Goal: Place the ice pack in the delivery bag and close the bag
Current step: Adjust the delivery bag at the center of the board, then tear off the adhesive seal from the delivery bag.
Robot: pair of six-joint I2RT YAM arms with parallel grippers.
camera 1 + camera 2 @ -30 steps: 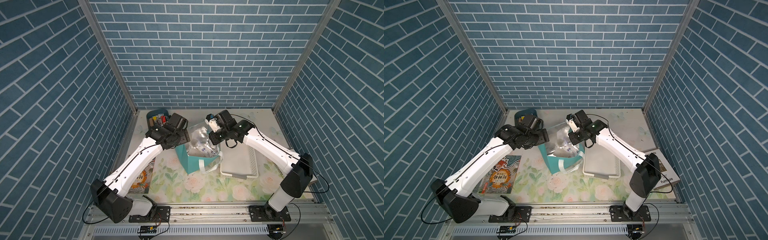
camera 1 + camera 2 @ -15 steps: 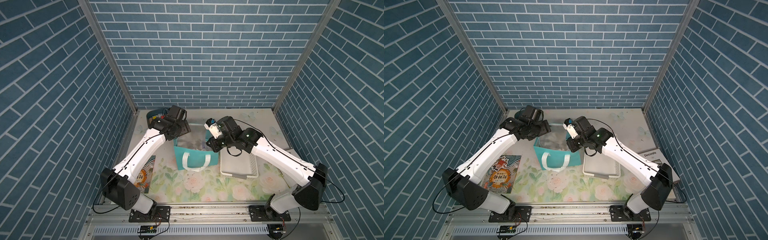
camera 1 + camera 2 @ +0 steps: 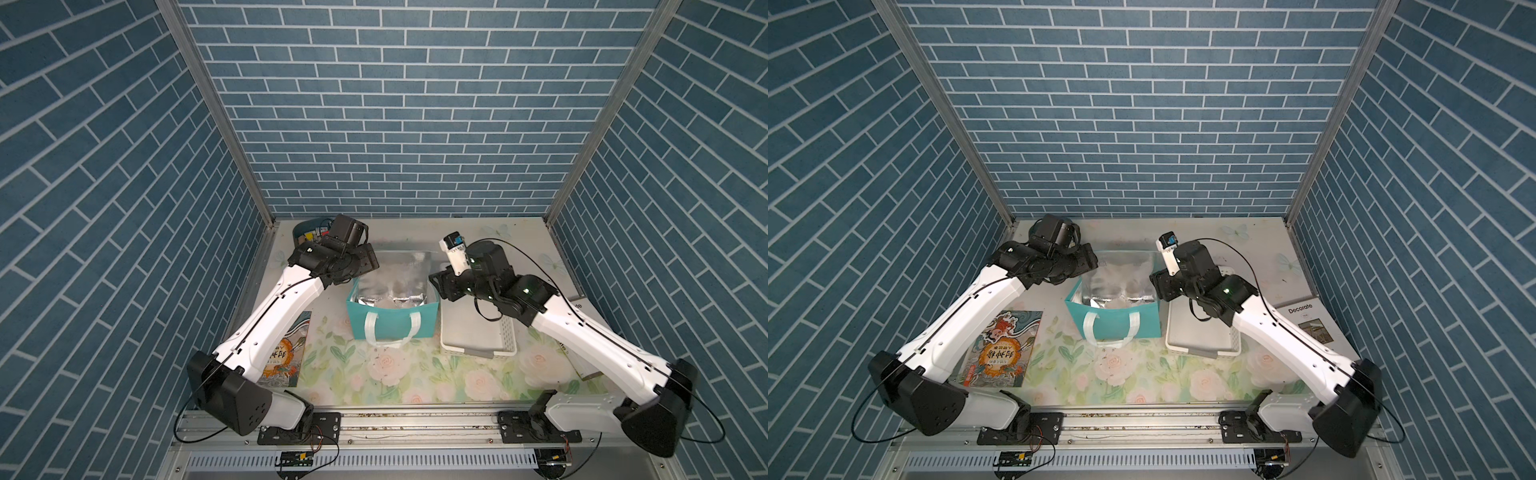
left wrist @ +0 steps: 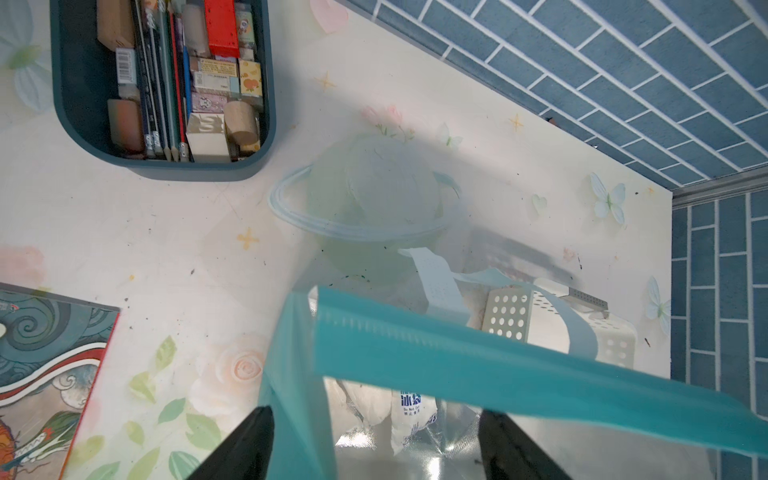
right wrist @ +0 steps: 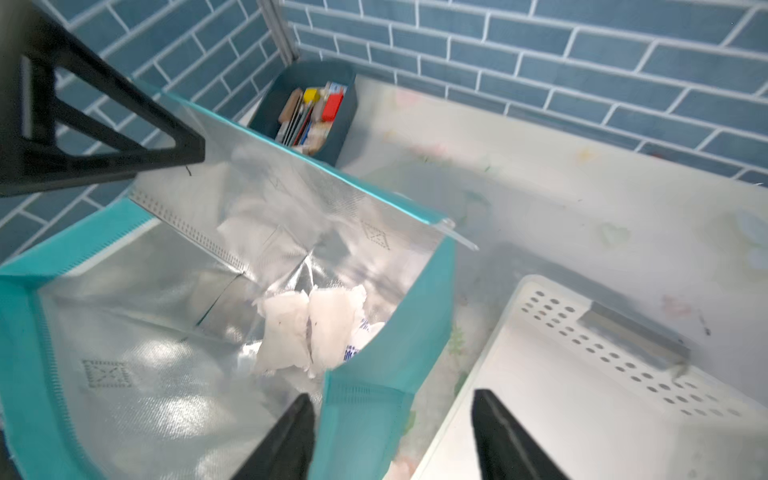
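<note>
The teal delivery bag (image 3: 390, 326) (image 3: 1113, 322) stands open on the floral mat, its silver lining showing. The white ice pack (image 5: 309, 328) (image 4: 409, 415) lies crumpled on the bag's bottom, touching neither gripper. My left gripper (image 4: 372, 411) (image 3: 363, 268) is open, and the bag's left wall runs loosely between its jaws. My right gripper (image 5: 392, 395) (image 3: 436, 284) is open at the bag's right corner; one finger is inside the bag and the other is over the white basket. A left finger (image 5: 104, 137) shows in the right wrist view.
A white perforated basket (image 3: 478, 336) (image 5: 582, 374) sits right beside the bag. A dark-blue bin (image 4: 162, 166) (image 5: 340, 124) of small items stands at the back left. A picture book (image 3: 1000, 349) lies at front left, and a "Decorate" box (image 3: 1308, 320) at the right edge.
My right gripper has opened and the ice pack has dropped to the bag's bottom. The bag went from tilted to standing upright, and both arms drew back to its sides.
</note>
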